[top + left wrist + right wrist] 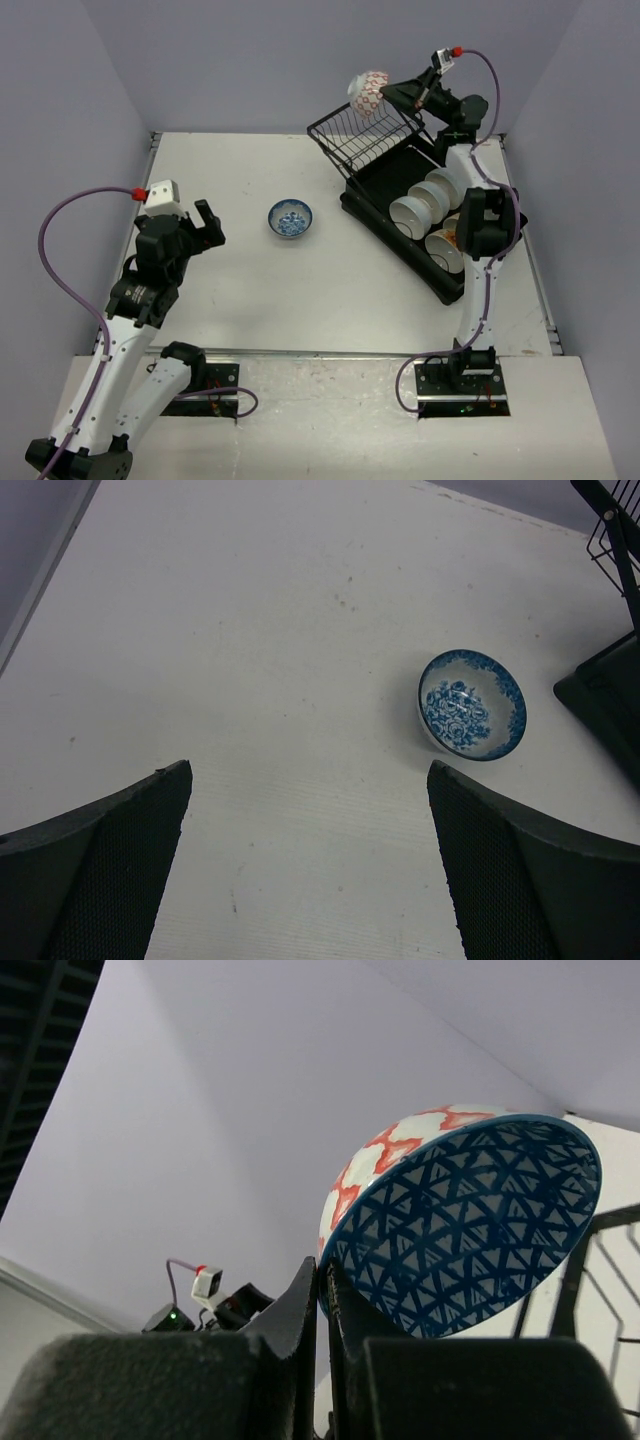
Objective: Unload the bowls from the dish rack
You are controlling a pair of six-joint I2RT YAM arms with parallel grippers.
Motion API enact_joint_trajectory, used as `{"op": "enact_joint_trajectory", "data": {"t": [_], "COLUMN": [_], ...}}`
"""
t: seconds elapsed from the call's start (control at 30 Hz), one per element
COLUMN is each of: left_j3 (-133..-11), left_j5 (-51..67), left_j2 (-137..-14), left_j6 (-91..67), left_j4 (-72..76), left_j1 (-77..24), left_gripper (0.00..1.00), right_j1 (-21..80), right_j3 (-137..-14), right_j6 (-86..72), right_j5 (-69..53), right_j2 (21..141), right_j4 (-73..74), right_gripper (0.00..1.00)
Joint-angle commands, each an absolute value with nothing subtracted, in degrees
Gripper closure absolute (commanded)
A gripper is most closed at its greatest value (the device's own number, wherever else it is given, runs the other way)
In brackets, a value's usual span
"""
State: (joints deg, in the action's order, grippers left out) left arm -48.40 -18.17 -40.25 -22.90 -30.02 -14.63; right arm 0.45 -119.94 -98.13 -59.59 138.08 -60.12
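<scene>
Right gripper (392,95) was pressed together on the rim of the red-patterned bowl (368,92), holding it in the air above the far top edge of the basket (355,140), touching no wire as far as the overhead view showed. In the right wrist view the fingers (300,1305) pinched the rim low on the bowl's left side. The bowl was tilted, showing a dark blue lattice inside and a red-and-white outside. Left gripper (190,225) was spread wide and empty, over the left part of the table (230,300). The blue bowl (290,219) sat upright on the table between the left gripper and the rack (375,212), touching neither. In the left wrist view it lay ahead and to the right of the open fingers, well apart from them. Progress, as judged: one bowl was out and set down, and one was lifted free but not yet placed. At least four white and cream bowls (425,205) stood on edge in the rack's tray (440,280). The right arm (480,230) covered part of that row, so an exact count could not be had. Most of the unloading was left. The lifted bowl needed a spot on the table clear of the blue one.
</scene>
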Motion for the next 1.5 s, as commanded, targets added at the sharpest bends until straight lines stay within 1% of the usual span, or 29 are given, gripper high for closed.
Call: {"op": "enact_joint_trajectory", "data": {"t": [0.0,0.2,0.27,0.43,0.6,0.67,0.7,0.73,0.8,0.9,0.97,1.17,1.33,1.47], "left_j3": [-48.34,-48.34,-48.34,-48.43,-48.43,-48.52,-48.52,-48.52,-48.52,-48.34,-48.43,-48.43,-48.43,-48.43], "left_j5": [-18.46,-18.98,-19.16,-19.42,-19.78,-19.78,-19.78,-19.86,-20.21,-20.22,-20.13,-20.21,-20.04,-19.95], "left_j2": [-39.64,-39.46,-39.38,-39.29,-38.94,-38.85,-38.85,-38.76,-38.50,-38.14,-38.23,-37.79,-37.88,-37.88], "left_j6": [-21.36,-21.45,-21.53,-21.62,-21.71,-21.71,-21.71,-21.71,-21.71,-21.71,-21.71,-21.71,-21.71,-21.71], "left_j4": [-27.86,-28.04,-28.12,-28.12,-28.13,-28.21,-28.30,-28.21,-28.39,-28.30,-28.30,-28.30,-28.30,-28.21], "left_j1": [-14.15,-14.06,-14.06,-14.06,-14.06,-14.06,-14.06,-14.06,-13.97,-13.97,-13.97,-13.97,-13.97,-13.97], "left_gripper": [0.00,0.00,0.00,0.00,0.00,0.00,0.00,0.00,0.00,0.00,0.00,0.00,0.00,0.00], "right_j1": [3.51,7.64,8.70,12.65,15.99,18.00,18.80,19.33,20.83,21.62,21.80,22.67,22.68,22.59], "right_j3": [-118.57,-109.70,-104.87,-95.91,-88.17,-87.89,-87.11,-87.10,-86.40,-86.04,-86.31,-87.62,-89.03,-92.10], "right_j6": [-95.55,-87.81,-84.83,-71.48,-74.97,-73.14,-69.47,-67.08,-64.08,-67.31,-66.98,-59.69,-58.54,-54.85], "right_j5": [-60.55,-63.45,-63.98,-63.46,-63.55,-63.89,-63.20,-62.58,-60.30,-60.73,-60.38,-60.03,-59.94,-59.06], "right_j2": [129.04,122.27,119.98,112.25,111.62,112.23,112.32,112.50,112.94,114.96,115.84,117.94,119.97,121.55], "right_j4": [-63.81,-60.03,-58.81,-48.09,-54.75,-51.96,-49.68,-43.83,-40.53,-44.98,-44.56,-37.80,-36.74,-32.96], "right_gripper": [1.00,1.00,1.00,1.00,1.00,1.00,1.00,1.00,1.00,1.00,1.00,1.00,1.00,1.00]}}
